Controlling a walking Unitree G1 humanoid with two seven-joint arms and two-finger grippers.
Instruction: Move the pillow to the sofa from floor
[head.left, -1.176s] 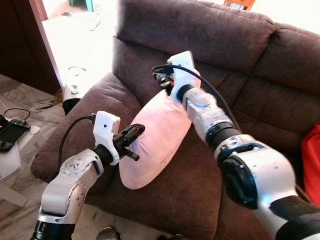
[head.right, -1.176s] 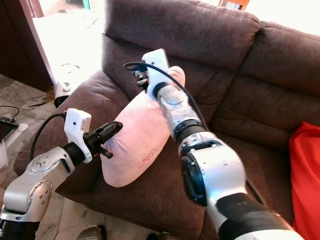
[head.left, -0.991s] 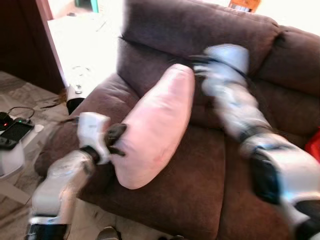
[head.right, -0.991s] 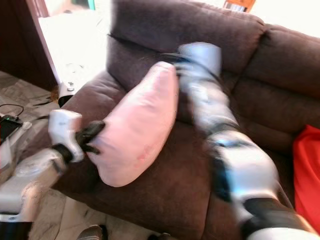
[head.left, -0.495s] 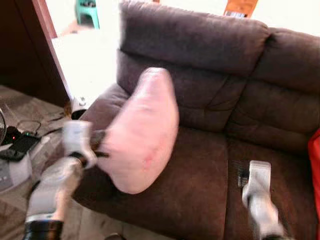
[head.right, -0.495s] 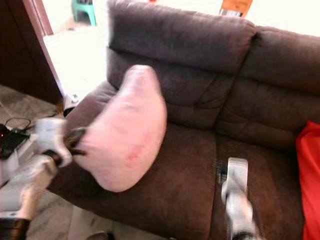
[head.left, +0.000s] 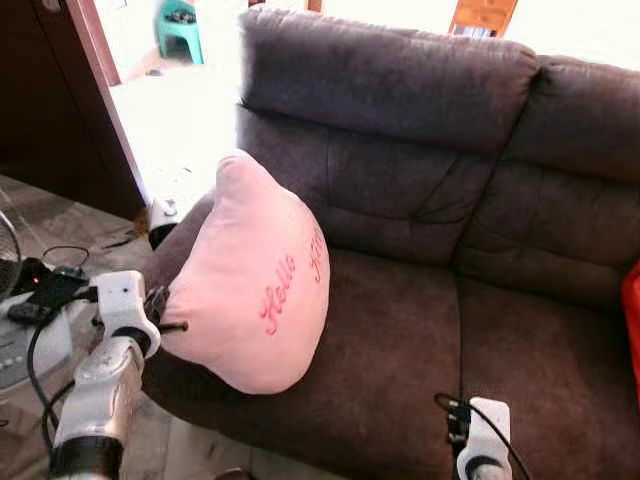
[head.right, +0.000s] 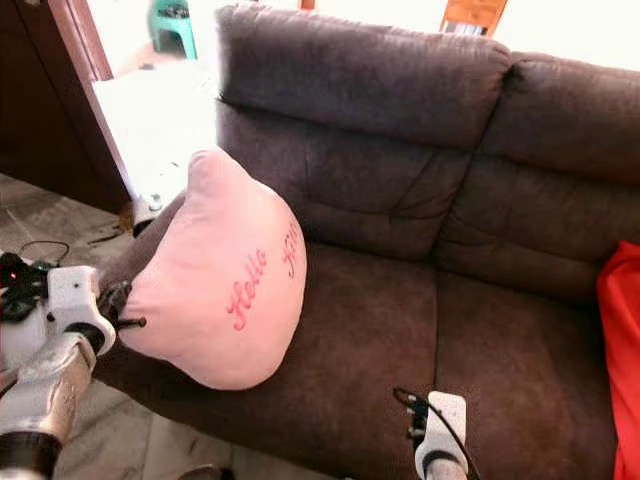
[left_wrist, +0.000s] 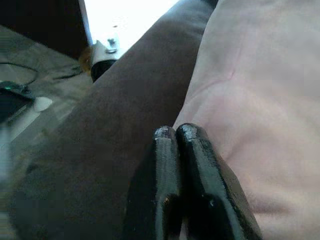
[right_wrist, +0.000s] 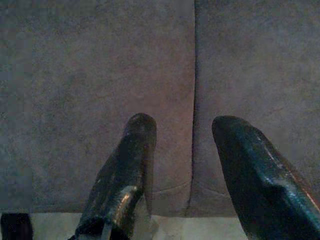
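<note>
The pink pillow (head.left: 258, 290) carries red script writing on its face. The first word reads "Hello"; the second word begins with a K, and the rest I cannot read. The writing climbs up the face toward the sofa back.

The pillow stands on its edge on the left seat of the brown sofa (head.left: 420, 250), beside the left armrest (left_wrist: 115, 130). It leans against that armrest. Its long axis runs up and down, a little tilted, with the narrower upper corner high over the left armrest and the rounded lower end at the front edge of the seat. The printed face looks toward the middle of the sofa and toward the camera.

The left gripper (head.left: 165, 318) is at the outer left edge of the pillow, near its lower half. In the left wrist view its two black fingers (left_wrist: 195, 165) are pressed together with no gap, and their tips lie against the pink cloth; whether a fold of cloth is pinched between them I cannot tell.

The right gripper (right_wrist: 182, 125) is low, at the front of the sofa. Its fingers stand wide apart and hold nothing, over the seam between the two seat cushions.

A red cloth (head.right: 620, 330) lies at the right end of the sofa. On the floor (head.left: 40, 210) at the left are black cables, and a small dark device (head.left: 45, 292) lies on a white stand there.
</note>
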